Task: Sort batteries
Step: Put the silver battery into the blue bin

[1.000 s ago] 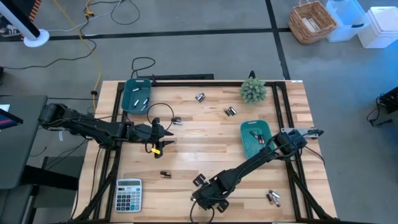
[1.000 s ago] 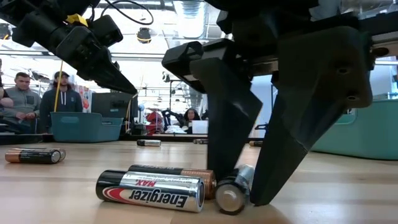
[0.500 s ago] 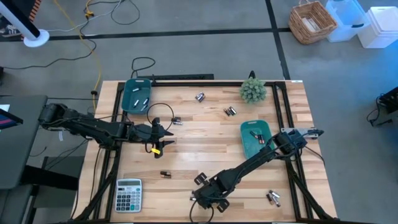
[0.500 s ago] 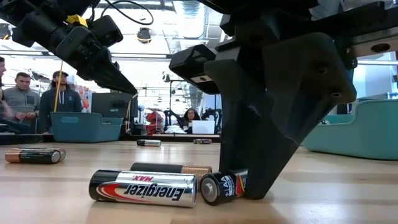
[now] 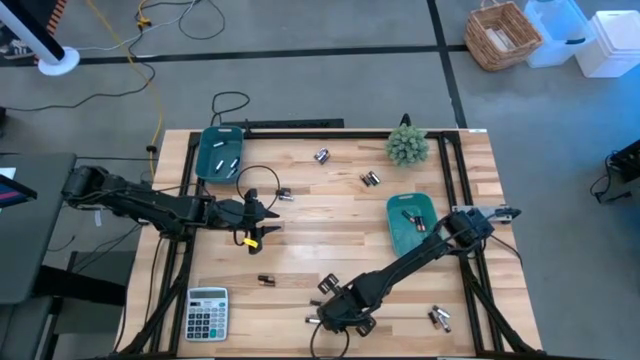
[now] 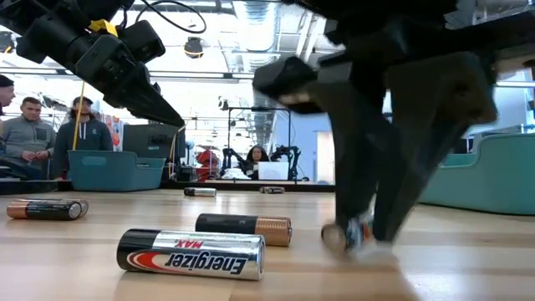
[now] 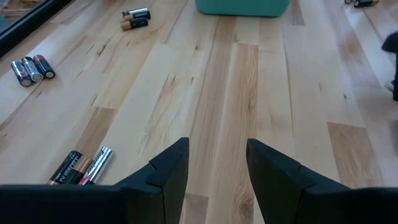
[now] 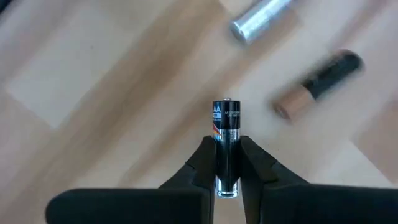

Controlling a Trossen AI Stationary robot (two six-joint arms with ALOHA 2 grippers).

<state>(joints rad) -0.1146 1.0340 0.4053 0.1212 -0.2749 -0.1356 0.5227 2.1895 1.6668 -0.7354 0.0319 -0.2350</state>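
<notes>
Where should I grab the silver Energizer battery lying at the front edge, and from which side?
Take the silver battery at mid-length, from straight above, fingers across its width. It lies flat on the table, and the copper-ended battery behind it leaves a gap for a finger. The right end effector already holds a small black battery.

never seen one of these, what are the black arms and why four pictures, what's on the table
These are two robot arms at a wooden table, each ending in a two-finger gripper. The four pictures show one moment: one from above, one level with the tabletop, one from each arm's wrist.

Small batteries lie scattered on the wood, along with a grey calculator, a small green plant and two teal trays that hold a few batteries.

The right gripper is low near the front edge, shut on a dark AAA battery. Two more batteries lie beside it. The left gripper waits open above the table's left side.
</notes>
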